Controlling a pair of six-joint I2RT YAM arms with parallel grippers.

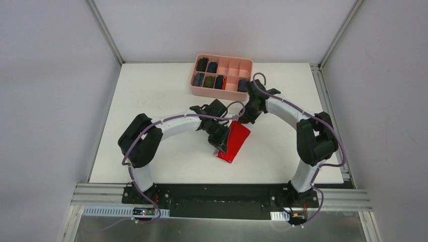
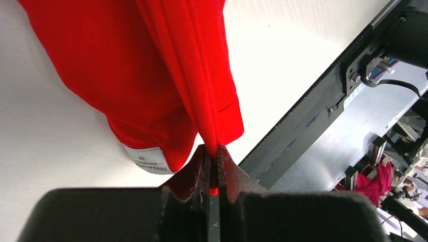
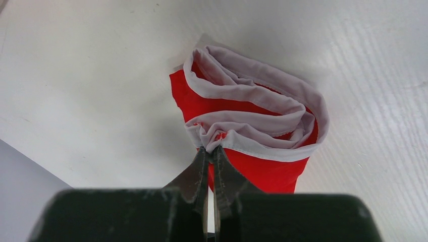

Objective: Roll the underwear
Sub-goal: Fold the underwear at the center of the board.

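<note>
The underwear [image 1: 234,141] is in the middle of the white table [image 1: 151,126], a bright red bundle stretched between the two grippers and slanting from its far end down to its near end. The top view does not show whether that near end touches the table or hangs just above it.

The left gripper [image 1: 220,143] is clamped shut on the red cloth. In its wrist view the fingertips [image 2: 207,166] pinch a narrow folded ridge of fabric with no gap between them. The garment [image 2: 151,75] runs out of the top of that picture, so its far part is cut off. A small white label [image 2: 146,159] hangs at a lower corner, its print too small to read. The black table rail [image 2: 303,126] crosses the right side, and the background beyond it is cluttered and hard to make out.

The right gripper [image 1: 246,120] is also closed. In its wrist view it nips the crumpled white band [image 3: 242,96] at the gathered opening (no stripes or lettering can be made out in the folds). The red body [image 3: 262,174] falls away below and is partly hidden behind the gripper's dark housing.

From above, both wrists cover the spots where the cloth is pinched.

At the far edge of the table stands a pink divided tray [image 1: 217,92], its near right corner close beside the right arm's wrist. Several of its compartments hold dark rolled garments [image 1: 202,64].
</note>
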